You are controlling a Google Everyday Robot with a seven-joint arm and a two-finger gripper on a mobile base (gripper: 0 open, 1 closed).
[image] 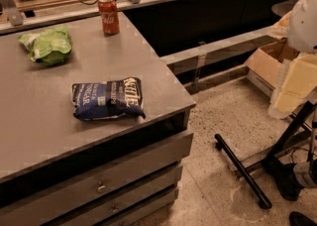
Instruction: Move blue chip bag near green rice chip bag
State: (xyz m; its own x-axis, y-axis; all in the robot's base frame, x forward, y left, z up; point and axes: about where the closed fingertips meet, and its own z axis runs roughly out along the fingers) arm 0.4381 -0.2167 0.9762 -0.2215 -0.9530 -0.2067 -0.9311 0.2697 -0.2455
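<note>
Landmark: chip bag (106, 99), lying flat on the worktop (44, 131), near its front right corner.
Rice chip bag (49, 46): on the worktop, behind and left of the chip bag, well apart from it.
Can (108, 15): upright on the worktop, straight behind the chip bag, well apart, near the back edge.
Drawers (114, 180): 3 fronts stacked under the worktop, below and before the chip bag.
Box (265, 61): on the floor, right of the chip bag and further back.
Floor bar (242, 173): lying on the floor, right of and before the chip bag.
Gripper: at the right edge of the view, right of the chip bag and higher than it.
</note>
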